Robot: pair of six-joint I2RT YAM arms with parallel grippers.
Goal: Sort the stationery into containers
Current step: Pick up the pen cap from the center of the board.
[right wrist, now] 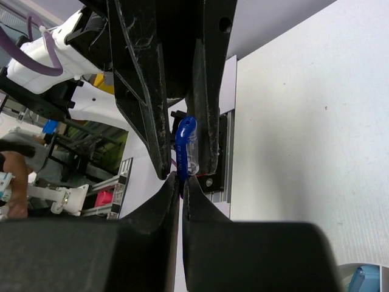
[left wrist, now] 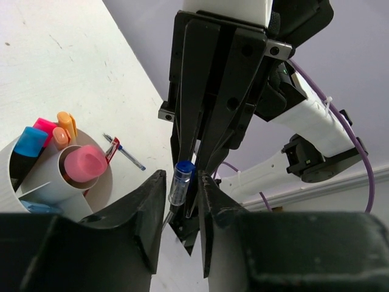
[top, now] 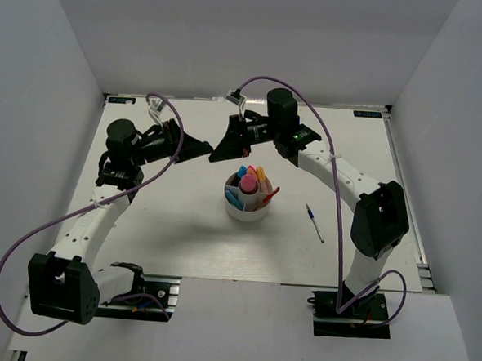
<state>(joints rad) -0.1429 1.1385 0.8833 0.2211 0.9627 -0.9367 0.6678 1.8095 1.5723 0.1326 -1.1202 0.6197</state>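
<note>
Behind the white cup, above the table, my two grippers meet tip to tip. My right gripper is shut on the lower end of a thin blue pen with a clear cap. My left gripper is open, its jaws straddling the pen's capped end; one finger lies against the cap and the other stands slightly off it. The cup holds pink, blue and orange highlighters and a red pen. In the top view the pen between left gripper and right gripper is hidden.
A second blue pen lies on the table right of the cup, also seen as a blue pen past the cup's rim. White walls enclose the table on three sides. Purple cables arc over both arms.
</note>
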